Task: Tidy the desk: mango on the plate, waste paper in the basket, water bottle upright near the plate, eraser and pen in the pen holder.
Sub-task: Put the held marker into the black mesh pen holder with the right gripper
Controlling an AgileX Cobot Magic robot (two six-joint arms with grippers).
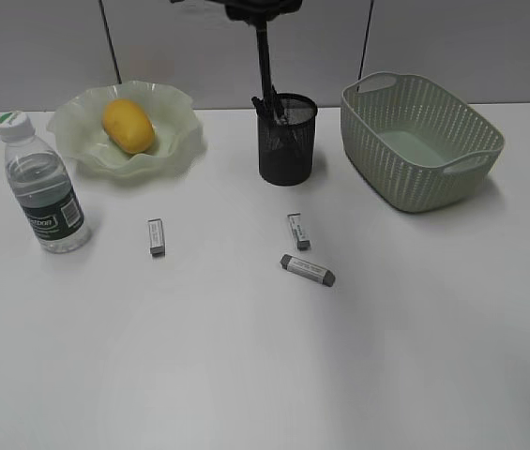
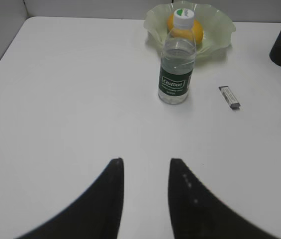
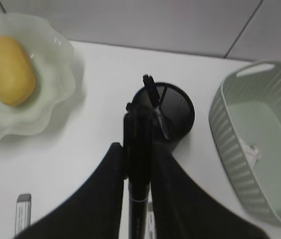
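Note:
My right gripper (image 3: 139, 149) is shut on a black pen (image 3: 139, 124) and holds it upright, tip at the rim of the black mesh pen holder (image 3: 177, 107). From outside, the gripper (image 1: 263, 13) hangs at the top edge, and the pen (image 1: 265, 66) reaches down toward the holder (image 1: 287, 141). The mango (image 1: 128, 126) lies on the wavy green plate (image 1: 175, 141). The water bottle (image 1: 44, 187) stands upright left of the plate. Three grey erasers (image 1: 156, 236) (image 1: 298, 231) (image 1: 308, 270) lie on the desk (image 1: 246, 375). My left gripper (image 2: 145, 162) is open and empty over bare desk.
The green basket (image 1: 452, 169) stands right of the pen holder; a white scrap (image 3: 249, 149) shows inside it in the right wrist view. Another dark pen (image 3: 160, 117) stands in the holder. A grey wall runs behind the desk.

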